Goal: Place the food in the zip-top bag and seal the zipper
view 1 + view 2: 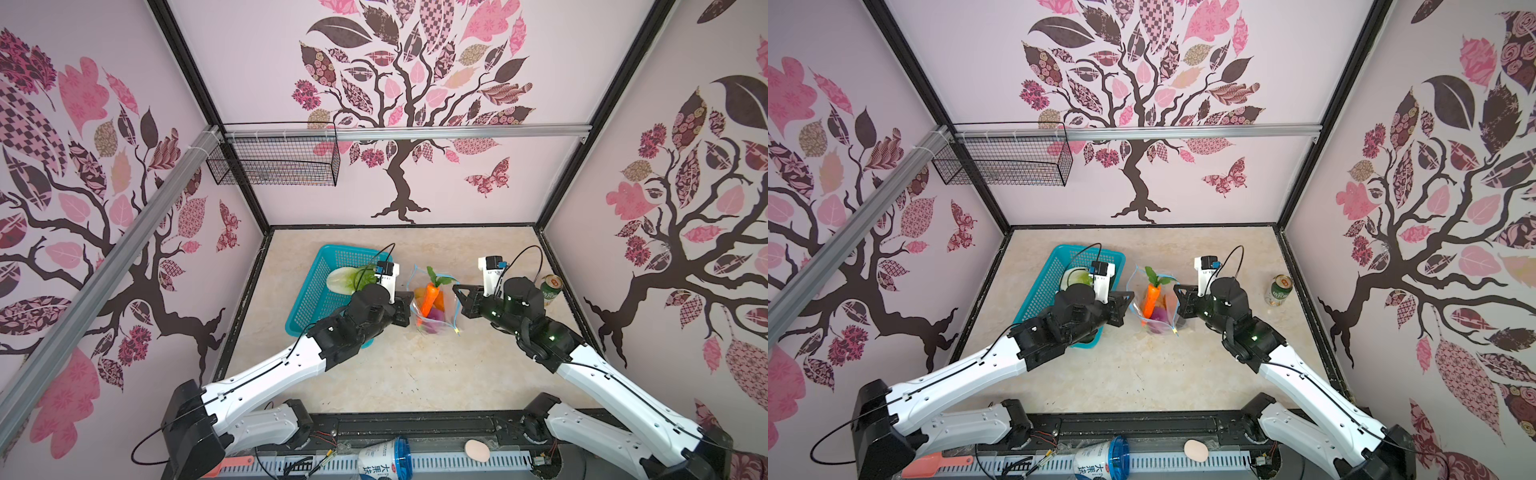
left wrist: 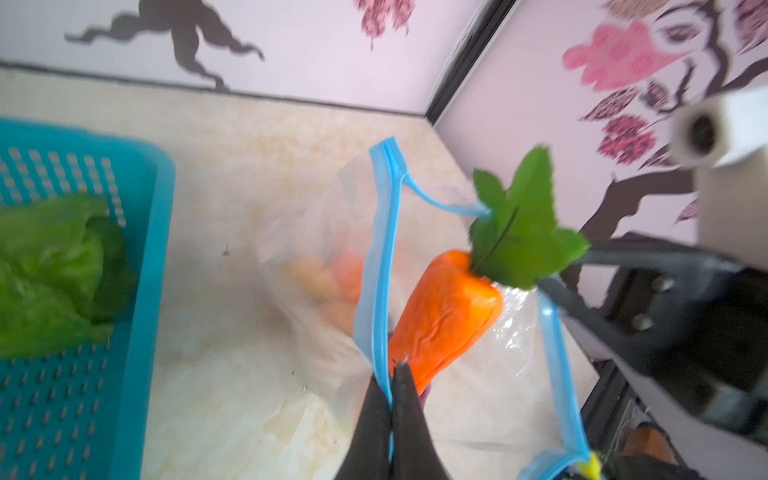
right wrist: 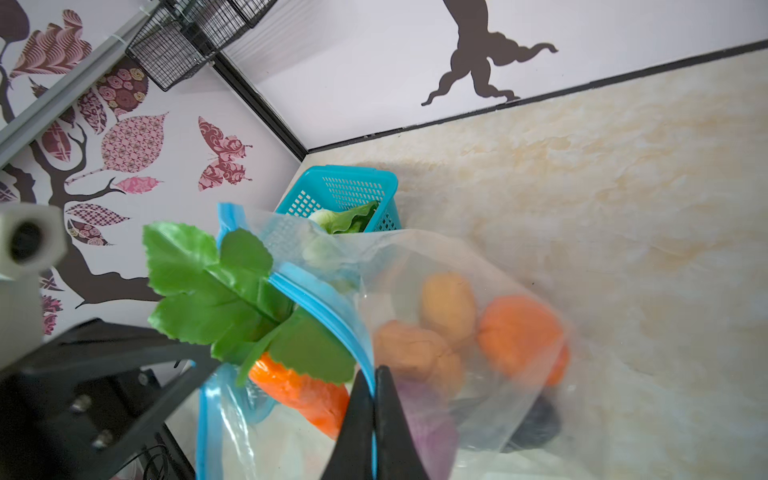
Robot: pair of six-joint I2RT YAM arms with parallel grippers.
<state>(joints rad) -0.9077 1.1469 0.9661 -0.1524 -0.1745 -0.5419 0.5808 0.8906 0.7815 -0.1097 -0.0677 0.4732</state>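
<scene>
The zip-top bag (image 1: 436,322) is held upright near the middle of the desk (image 1: 415,374); the left gripper (image 2: 392,372) is closed on one side of the light-blue zipper (image 2: 376,266) and the right gripper (image 3: 374,376) is clamped on the opposite side, so that the mouth is held spread. Most of the food is judged to be packed: the carrot (image 2: 444,316), the pumpkin (image 3: 519,332), potatoes (image 3: 449,303), the purple onion (image 3: 428,428) and the eggplant (image 3: 536,419) are seen inside, though the carrot's leaves are left poking above the mouth; the lettuce (image 2: 50,266) is left lying in the teal basket (image 2: 145,249) by the desk's left edge. The zipper is not yet sealed; the yellow slider (image 2: 592,465) is parked at one end. The desk is covered in a pale marbled pattern; a green can (image 1: 550,289) is stood near its right edge; the enclosure's walls are papered with tree and leaf decals, and a wire basket (image 1: 274,162) is hung on the back wall.
</scene>
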